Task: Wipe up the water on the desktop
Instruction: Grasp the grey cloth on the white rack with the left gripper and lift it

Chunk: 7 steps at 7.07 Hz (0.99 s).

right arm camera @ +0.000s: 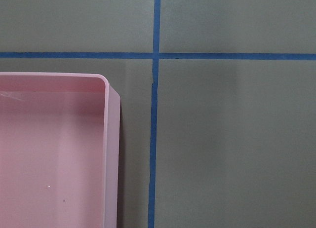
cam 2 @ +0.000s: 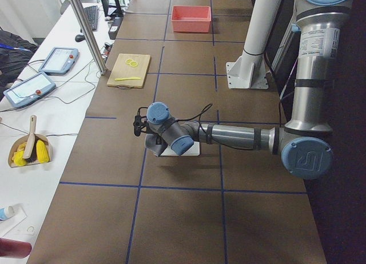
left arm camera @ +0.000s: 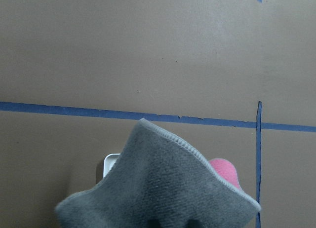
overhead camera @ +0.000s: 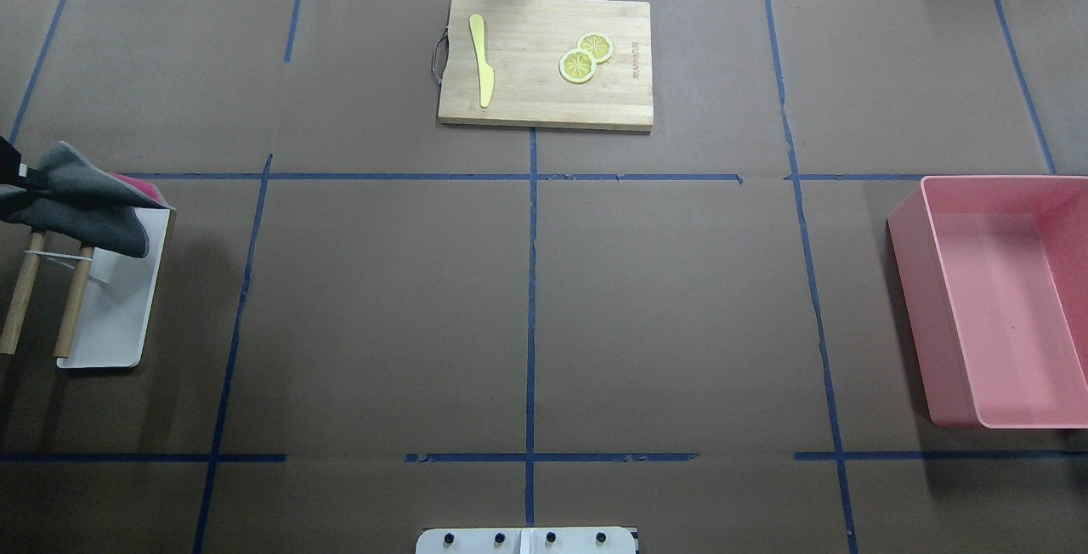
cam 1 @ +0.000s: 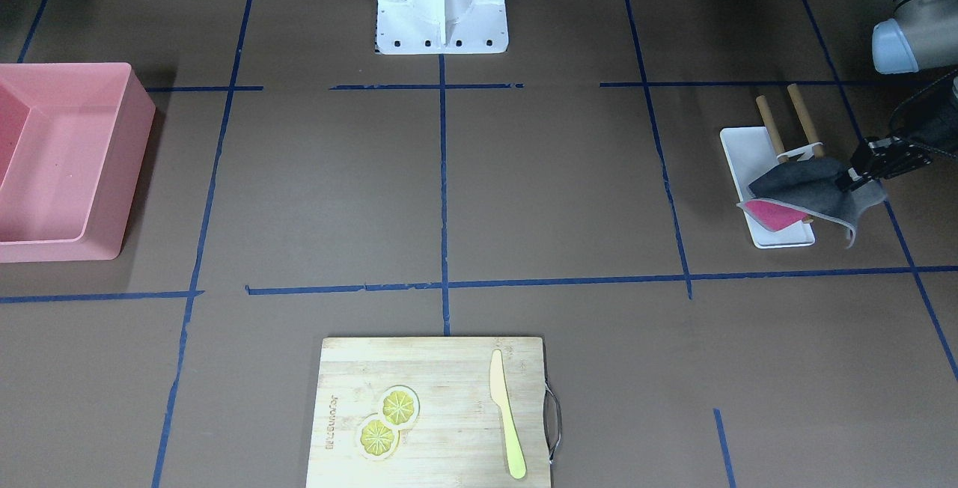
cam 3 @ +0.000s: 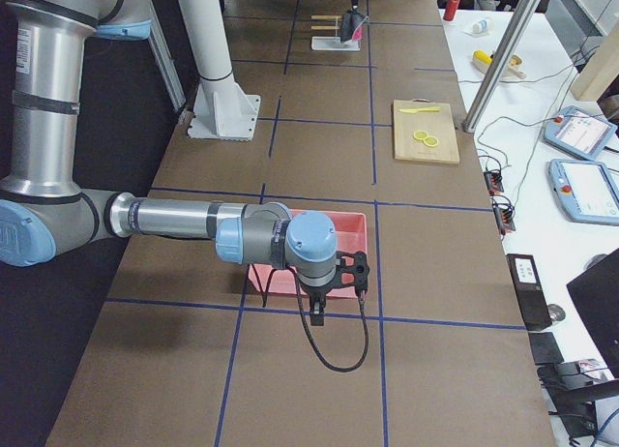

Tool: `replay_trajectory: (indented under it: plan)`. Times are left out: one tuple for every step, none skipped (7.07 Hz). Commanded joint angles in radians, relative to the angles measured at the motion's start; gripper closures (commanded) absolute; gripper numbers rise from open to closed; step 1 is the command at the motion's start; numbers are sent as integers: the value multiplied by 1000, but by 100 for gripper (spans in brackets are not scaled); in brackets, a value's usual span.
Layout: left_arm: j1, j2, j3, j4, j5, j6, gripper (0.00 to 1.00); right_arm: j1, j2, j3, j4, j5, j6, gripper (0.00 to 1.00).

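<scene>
Pinching the grey cloth (cam 1: 812,187) at the robot's left end of the desktop (cam 1: 561,196).
Grips one bunched edge of that cloth tight in the left gripper (cam 1: 855,174), hanging it over the white stand (cam 1: 741,155) and two wooden rods (cam 1: 804,120), its pink underside showing. The right gripper (cam 3: 319,316), poised by the pink bin (cam 1: 112,159), is parted. Works over brown desktop gridded in blue tape, bamboo board (cam 1: 449,376) opposite the robot.

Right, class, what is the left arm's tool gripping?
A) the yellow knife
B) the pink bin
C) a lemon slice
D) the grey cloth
D: the left tool is closed on the grey cloth, which hangs bunched over the white tray.
</scene>
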Motion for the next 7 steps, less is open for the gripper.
replay_trajectory:
  plan:
    - [0, -2, -1, 4, -42, -7, 95, 0, 0, 1, 0, 0, 0, 0]
    - [-8, -2, -7, 6, -114, -7, 97, -1, 3, 4, 0, -1, 1, 0]
    - [-55, -2, -9, 6, -162, -7, 98, -1, 37, 1, 0, -6, 0, 0]
    - [-92, -8, -21, 30, -220, -8, 99, -1, 38, -6, 0, -1, 0, 0]
    - [-144, -47, -61, 123, -278, -10, 99, -1, 38, 0, 0, 9, 0, 0]
    - [-176, -105, -137, 250, -309, -72, 99, -1, 43, 12, 23, 75, 1, 0]
    - [-176, -167, -205, 321, -308, -202, 99, -1, 73, 24, 90, 89, 5, 0]
